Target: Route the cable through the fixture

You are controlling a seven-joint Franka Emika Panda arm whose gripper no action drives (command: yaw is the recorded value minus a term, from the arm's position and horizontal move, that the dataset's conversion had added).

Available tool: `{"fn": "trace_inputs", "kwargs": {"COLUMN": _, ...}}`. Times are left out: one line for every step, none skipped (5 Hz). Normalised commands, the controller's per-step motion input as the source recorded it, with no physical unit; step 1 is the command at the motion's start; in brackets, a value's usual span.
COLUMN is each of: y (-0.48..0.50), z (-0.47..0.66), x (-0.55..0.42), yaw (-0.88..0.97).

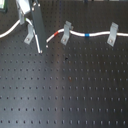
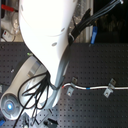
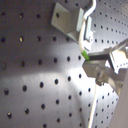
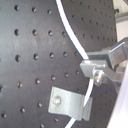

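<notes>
Cable (image 1: pixel 75 34) runs along the far edge of the board (image 1: pixel 70 90) in the first exterior view. It enters at the first exterior view's left edge and passes behind the gripper (image 1: pixel 40 47). A red band (image 1: pixel 55 34) sits just before the middle clip (image 1: pixel 65 33), and a blue band (image 1: pixel 87 35) lies between the middle clip and the right clip (image 1: pixel 113 34). Cable sits in both of those clips.

Left clip (image 1: pixel 30 36) is just beside the gripper; can't tell from here if the cable is in it.

First wrist view: fingers (image 3: pixel 102 60) are together, clamped on the cable at its green band (image 3: pixel 86 54), right beside a clip (image 3: pixel 67 20). Second wrist view: same pinch on the cable (image 4: pixel 70 35), clip (image 4: pixel 67 102) near.

Second exterior view: arm (image 2: pixel 45 45) blocks most of the scene; cable and two clips show at the second exterior view's right.
</notes>
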Motion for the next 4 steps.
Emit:
{"fn": "trace_inputs", "kwargs": {"y": -0.176, "z": 0.3, "x": -0.208, "yaw": -0.08}}
{"fn": "trace_inputs", "kwargs": {"y": -0.168, "z": 0.15, "x": -0.093, "yaw": 0.0}}
{"fn": "trace_inputs", "kwargs": {"y": -0.202, "z": 0.01, "x": 0.057, "yaw": 0.07}}
{"fn": "trace_inputs", "kwargs": {"y": -0.017, "z": 0.0, "x": -0.019, "yaw": 0.0}}
